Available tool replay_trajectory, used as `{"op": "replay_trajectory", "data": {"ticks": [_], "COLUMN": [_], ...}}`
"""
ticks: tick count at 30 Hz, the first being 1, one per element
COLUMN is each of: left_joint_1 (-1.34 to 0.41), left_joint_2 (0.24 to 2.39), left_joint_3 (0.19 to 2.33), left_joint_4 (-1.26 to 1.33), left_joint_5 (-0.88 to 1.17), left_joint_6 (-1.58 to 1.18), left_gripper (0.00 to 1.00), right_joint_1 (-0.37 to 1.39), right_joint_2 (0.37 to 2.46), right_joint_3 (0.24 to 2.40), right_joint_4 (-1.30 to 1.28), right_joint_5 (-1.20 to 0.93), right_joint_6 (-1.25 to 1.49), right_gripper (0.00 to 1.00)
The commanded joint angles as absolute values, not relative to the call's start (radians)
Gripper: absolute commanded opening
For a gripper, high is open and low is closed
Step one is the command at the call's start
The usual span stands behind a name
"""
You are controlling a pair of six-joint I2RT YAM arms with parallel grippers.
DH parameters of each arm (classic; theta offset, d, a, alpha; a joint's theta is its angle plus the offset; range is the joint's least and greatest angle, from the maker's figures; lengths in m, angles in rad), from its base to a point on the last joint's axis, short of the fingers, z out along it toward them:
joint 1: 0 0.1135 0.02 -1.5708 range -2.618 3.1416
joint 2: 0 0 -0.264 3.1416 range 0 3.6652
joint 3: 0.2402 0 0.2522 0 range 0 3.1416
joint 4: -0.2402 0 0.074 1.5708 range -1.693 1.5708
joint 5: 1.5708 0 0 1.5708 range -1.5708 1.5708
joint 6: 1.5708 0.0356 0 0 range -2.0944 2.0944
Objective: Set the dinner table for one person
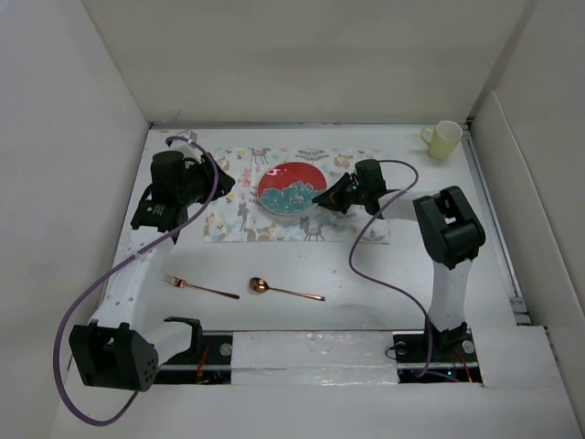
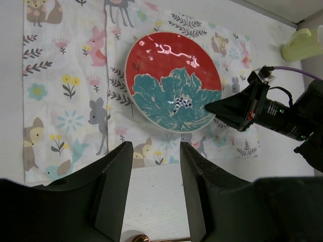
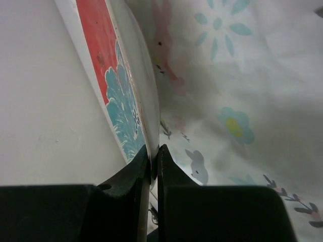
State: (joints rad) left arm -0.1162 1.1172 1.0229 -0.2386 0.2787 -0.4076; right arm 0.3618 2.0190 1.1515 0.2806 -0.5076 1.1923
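Red and teal, the plate (image 1: 292, 188) sits mid-placemat (image 1: 238, 219) at the far middle of the desk (image 1: 384, 274). The right jaws are closed on its right-hand rim, the edge pinched thin between them, as the right wrist view shows. We cannot tell whether the plate lies fully flat or is tipped up a little on that side. The left jaws hang open and empty above the placemat's left end, holding nothing. We judge that the next step, once the plate is let go, turns on the cutlery. The fork (image 1: 199, 287) and spoon (image 1: 285, 291) lie on bare desk nearer the arm bases, both running left to right with handles pointing right. The fork lies nearer the left arm and the spoon about midway between the two. A pale cup (image 1: 442, 139) waits at the far right corner, well apart.
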Motion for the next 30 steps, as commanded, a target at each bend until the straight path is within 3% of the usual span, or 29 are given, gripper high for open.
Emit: {"op": "replay_trajectory", "data": {"ticks": [1,4,7,8,11,14,19,20,21,22,23,24,25,30], "left_joint_1": [-0.114,-0.114,-0.114,-0.114,-0.114,-0.114,-0.114,-0.114,-0.114,-0.114,-0.114,-0.114,-0.114,-0.123], "left_joint_2": [1.114,1.117,1.120,1.121,1.121,1.123,1.152,1.158,1.170,1.175,1.178,1.183,1.183,1.166], "left_joint_3": [1.011,1.006,1.002,1.000,1.000,1.003,1.061,1.072,1.087,1.091,1.088,1.082,1.078,1.057], "left_joint_4": [-0.221,-0.219,-0.216,-0.216,-0.219,-0.224,-0.262,-0.268,-0.270,-0.268,-0.261,-0.258,-0.256,-0.265], "left_joint_5": [0.267,0.258,0.258,0.256,0.245,0.233,0.160,0.155,0.166,0.175,0.190,0.199,0.209,0.178], "left_joint_6": [-0.391,-0.390,-0.388,-0.388,-0.384,-0.374,-0.333,-0.330,-0.330,-0.331,-0.333,-0.334,-0.336,-0.344], "left_gripper": [0.39,0.40,0.39,0.39,0.39,0.39,0.40,0.40,0.40,0.39,0.38,0.15,0.03,0.00], "right_joint_1": [0.371,0.380,0.380,0.380,0.380,0.371,0.276,0.253,0.198,0.169,0.138,0.105,0.039,-0.109], "right_joint_2": [1.971,1.973,1.973,1.971,1.947,1.890,1.806,1.771,1.752,1.735,1.724,1.714,1.713,1.817], "right_joint_3": [1.149,1.154,1.170,1.186,1.230,1.272,1.273,1.272,1.272,1.288,1.304,1.330,1.394,1.700], "right_joint_4": [0.411,0.359,0.272,0.247,0.091,-0.064,-0.218,-0.227,-0.233,-0.247,-0.259,-0.281,-0.320,-0.472], "right_joint_5": [-0.542,-0.531,-0.515,-0.511,-0.476,-0.391,-0.298,-0.288,-0.281,-0.261,-0.224,-0.154,-0.129,0.130], "right_joint_6": [1.186,1.158,1.129,1.120,1.042,0.933,0.798,0.770,0.753,0.736,0.712,0.698,0.681,0.621], "right_gripper": [0.00,0.06,0.26,0.39,0.56,0.67,0.69,0.64,0.51,0.11,0.00,0.00,0.00,0.00]}}
